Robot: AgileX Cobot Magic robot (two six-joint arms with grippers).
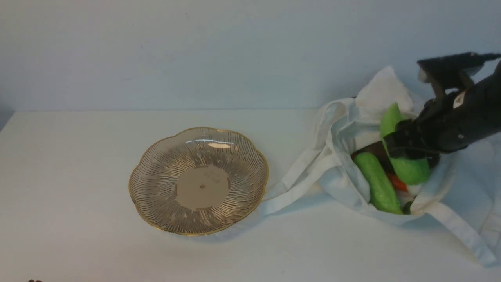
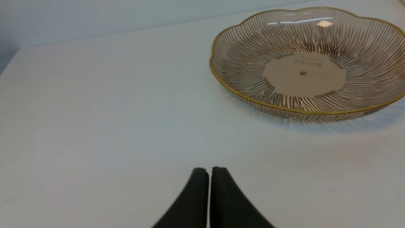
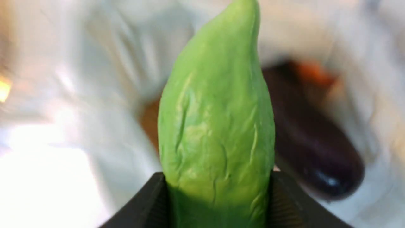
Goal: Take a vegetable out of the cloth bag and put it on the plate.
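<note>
The white cloth bag (image 1: 344,129) lies open at the right of the table. The vegetable, a plump light-green gourd (image 1: 411,170), stands tilted in the bag's mouth with its pointed end up. My right gripper (image 1: 399,145) reaches in from the right and is shut on its middle. In the right wrist view both black fingers (image 3: 152,196) press against the sides of the gourd (image 3: 218,126). The gold-rimmed plate (image 1: 164,164) sits left of the bag with nothing on it. In the left wrist view my left gripper (image 2: 208,169) is shut over bare table, short of the plate (image 2: 303,72).
A darker green cucumber (image 1: 377,182), a dark eggplant (image 3: 313,148) and something orange-red (image 1: 397,182) also lie in the bag. One white strap (image 1: 297,176) trails toward the plate, another (image 1: 458,231) runs to the front right. A pale wall stands behind the table.
</note>
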